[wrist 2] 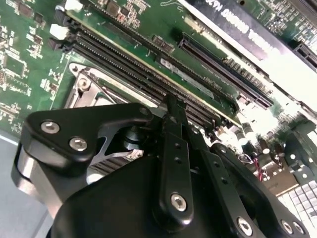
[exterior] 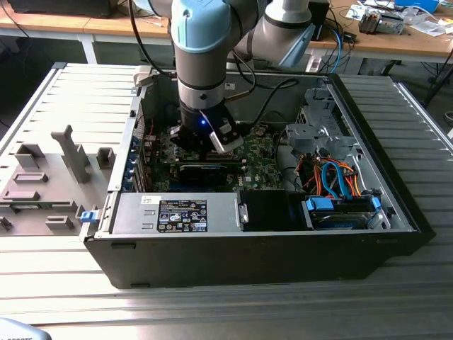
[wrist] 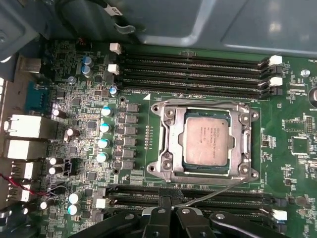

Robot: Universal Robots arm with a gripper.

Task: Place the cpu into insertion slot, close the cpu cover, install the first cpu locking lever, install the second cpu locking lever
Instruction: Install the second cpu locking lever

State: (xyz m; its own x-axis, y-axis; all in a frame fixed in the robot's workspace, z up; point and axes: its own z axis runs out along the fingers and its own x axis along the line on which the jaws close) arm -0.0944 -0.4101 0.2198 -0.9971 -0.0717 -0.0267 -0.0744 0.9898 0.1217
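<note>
Hovering low over the board (wrist: 148, 74), the gripper (wrist: 172, 209) has its jaws pressed together, tips at the free end of a thin wire lever (wrist: 218, 194); whether they pinch the wire or just touch it cannot be told. That lever slants up off the board over the black memory slots (wrist: 198, 198), so it looks unlatched.

Just past it, the cover (wrist: 171, 144) lies flat on the slot (wrist: 182, 148). The cpu (wrist: 205, 140) sits inside, metal top showing through the window. A second lever (wrist: 198, 102) lies along the cover's far edge; latched or not is unclear.

Likely risks:
- The wire is springy and thin, so the tips could slip off and the lever could snap back up.
- Pushing at a bad angle could miss the hook, bend the wire, or scrape the memory slots.
- Uneven clamping could stress the cpu.

In the exterior view the arm (exterior: 202, 57) reaches deep into the case (exterior: 248, 255), with little room beside the case walls.
</note>
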